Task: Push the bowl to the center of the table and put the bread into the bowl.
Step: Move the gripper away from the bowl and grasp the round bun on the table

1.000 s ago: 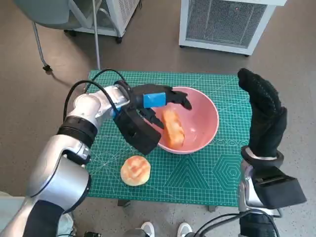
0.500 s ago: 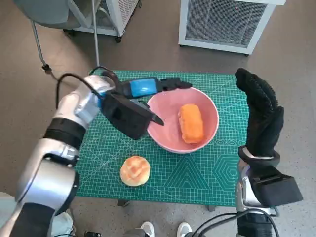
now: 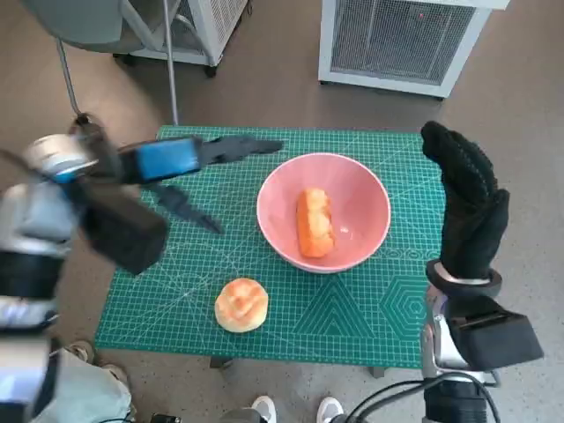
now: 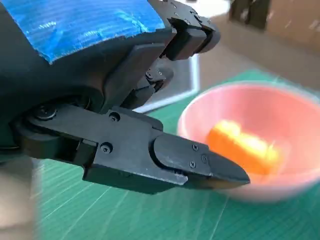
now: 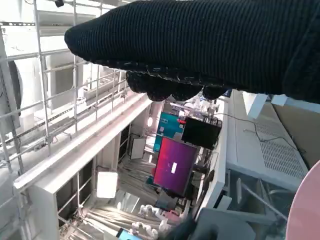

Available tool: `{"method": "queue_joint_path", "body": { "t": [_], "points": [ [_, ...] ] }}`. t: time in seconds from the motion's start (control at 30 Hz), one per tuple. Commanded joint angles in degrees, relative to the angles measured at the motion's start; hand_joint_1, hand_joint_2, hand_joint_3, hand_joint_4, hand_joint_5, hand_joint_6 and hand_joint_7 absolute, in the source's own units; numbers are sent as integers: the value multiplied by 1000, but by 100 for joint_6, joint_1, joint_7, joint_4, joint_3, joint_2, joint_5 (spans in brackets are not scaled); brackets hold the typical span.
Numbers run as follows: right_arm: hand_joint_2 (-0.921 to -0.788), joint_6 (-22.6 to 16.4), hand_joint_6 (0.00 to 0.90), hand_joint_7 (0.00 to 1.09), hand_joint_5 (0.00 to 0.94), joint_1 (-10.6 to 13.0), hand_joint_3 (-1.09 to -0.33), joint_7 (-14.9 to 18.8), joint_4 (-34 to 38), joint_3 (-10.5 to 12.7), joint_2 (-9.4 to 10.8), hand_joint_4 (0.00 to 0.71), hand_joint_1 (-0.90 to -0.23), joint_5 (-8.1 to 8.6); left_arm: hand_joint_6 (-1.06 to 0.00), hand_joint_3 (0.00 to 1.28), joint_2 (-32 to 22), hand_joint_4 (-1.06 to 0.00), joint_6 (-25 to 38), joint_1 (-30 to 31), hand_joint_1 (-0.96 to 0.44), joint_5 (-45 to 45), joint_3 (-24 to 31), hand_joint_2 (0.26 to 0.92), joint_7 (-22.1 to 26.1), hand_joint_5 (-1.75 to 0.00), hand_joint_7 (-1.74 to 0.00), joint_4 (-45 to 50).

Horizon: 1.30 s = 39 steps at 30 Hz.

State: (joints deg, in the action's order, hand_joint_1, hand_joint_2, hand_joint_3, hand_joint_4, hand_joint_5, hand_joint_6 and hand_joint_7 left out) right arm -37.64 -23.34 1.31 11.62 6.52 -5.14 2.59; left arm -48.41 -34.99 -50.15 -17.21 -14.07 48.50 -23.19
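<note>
The pink bowl (image 3: 352, 189) stands on the green mat, a little right of the middle, with an orange bread loaf (image 3: 315, 221) lying inside it. The left wrist view shows the same bowl (image 4: 300, 107) and loaf (image 4: 243, 147) beyond the fingers. My left hand (image 3: 189, 163) hovers over the mat's left part, away from the bowl, fingers spread and holding nothing. My right hand (image 3: 467, 203) stands upright at the mat's right edge, beside the bowl, fingers straight and empty. A round bun (image 3: 241, 304) lies near the mat's front edge.
The green cutting mat (image 3: 352, 300) covers the small table. A white grilled cabinet (image 3: 401, 40) stands on the floor behind it, and a chair leg (image 3: 70, 79) at the back left. Shoes (image 3: 295, 410) show under the front edge.
My left hand has let go of the loaf, which now lies in the bowl, and has drawn back to the left, clear of the bowl. The right hand has stayed put.
</note>
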Motion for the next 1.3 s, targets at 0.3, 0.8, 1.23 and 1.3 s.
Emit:
{"method": "queue_joint_path", "body": {
  "t": [0.3,0.8,1.23,1.3],
  "points": [
    [-921,109,-1,613,7,0,-805,52,82,-55,5,313,-504,13,-63,1,-743,1,420,1437,-200,-24,250,693,356,1,-130,1700],
    [-921,136,-1,612,9,-41,-809,138,101,-84,-44,317,-527,30,-98,2,-655,1,182,1930,-347,-257,113,695,268,1,-106,1990],
    [-921,124,-1,611,8,15,-813,241,92,-57,-114,316,-519,77,-93,8,-226,1,-88,1995,-348,-756,-318,711,20,1,-90,1721],
    [-921,137,-1,611,8,30,-814,252,70,-47,-130,316,-518,84,-91,8,-141,1,-139,1983,-354,-847,-384,713,-39,1,-88,1651]
  ]
}}
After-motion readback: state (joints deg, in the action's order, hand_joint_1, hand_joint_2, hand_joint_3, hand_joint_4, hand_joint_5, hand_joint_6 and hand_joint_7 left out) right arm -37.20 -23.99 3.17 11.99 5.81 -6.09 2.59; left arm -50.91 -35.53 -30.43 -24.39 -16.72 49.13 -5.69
